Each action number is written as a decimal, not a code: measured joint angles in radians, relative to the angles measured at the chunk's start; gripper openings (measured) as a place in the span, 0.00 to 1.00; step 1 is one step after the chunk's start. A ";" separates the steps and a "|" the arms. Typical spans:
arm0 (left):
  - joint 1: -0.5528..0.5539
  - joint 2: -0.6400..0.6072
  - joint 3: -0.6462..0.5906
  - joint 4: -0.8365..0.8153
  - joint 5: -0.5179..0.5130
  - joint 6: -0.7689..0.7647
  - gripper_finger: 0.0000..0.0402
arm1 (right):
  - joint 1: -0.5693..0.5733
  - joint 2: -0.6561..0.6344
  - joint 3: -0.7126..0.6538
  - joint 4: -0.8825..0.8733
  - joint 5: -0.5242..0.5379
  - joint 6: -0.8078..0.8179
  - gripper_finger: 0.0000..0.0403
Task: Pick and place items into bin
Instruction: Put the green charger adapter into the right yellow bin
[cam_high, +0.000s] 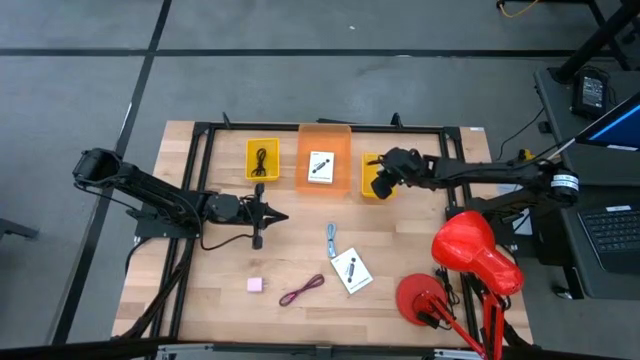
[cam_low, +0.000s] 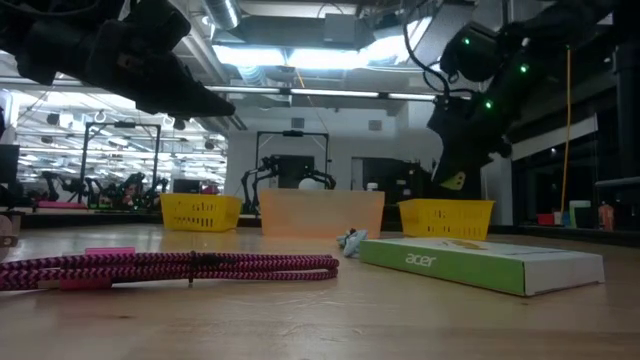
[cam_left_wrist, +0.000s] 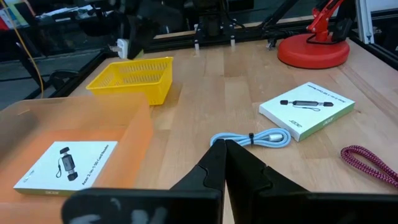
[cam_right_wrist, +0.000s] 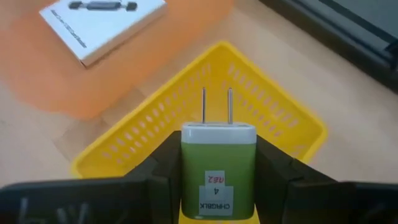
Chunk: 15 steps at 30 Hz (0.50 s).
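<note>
With my right hand (cam_right_wrist: 217, 180) clamped on the green cube (cam_right_wrist: 217, 165) over the right yellow bin (cam_right_wrist: 261, 118) and my left hand (cam_high: 262, 215) closed empty, one card (cam_high: 321, 167) and a black cord (cam_high: 262, 160) are binned while the second card (cam_high: 351, 270), maroon cord (cam_high: 302, 291), pink square (cam_high: 256, 285) and light-blue cable (cam_high: 331, 236) wait near the bench's front edge.

Your right gripper (cam_high: 381, 185), fingers clamped on the green cube (cam_right_wrist: 217, 168), sits over the right yellow basket (cam_right_wrist: 261, 118); nothing between them. Left gripper (cam_high: 280, 216) hovers mid-worktop (cam_high: 400, 240) with the light-blue cable ahead. Front area is cluttered: light-blue cable (cam_high: 331, 236), white card (cam_high: 351, 270), maroon cord (cam_high: 302, 290), pink square (cam_high: 256, 285). The red lamp (cam_high: 470, 262) blocks the front-right corner.
</note>
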 joint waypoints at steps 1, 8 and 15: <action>0.000 0.000 0.000 0.000 0.000 0.000 0.01 | 0.000 0.000 -0.016 0.015 0.000 0.008 0.29; 0.000 0.000 0.000 0.000 0.000 0.000 0.01 | 0.000 0.011 -0.114 0.178 -0.037 0.006 0.29; 0.000 0.000 0.000 0.000 0.000 -0.008 0.01 | 0.000 0.055 -0.126 0.218 -0.041 -0.020 0.29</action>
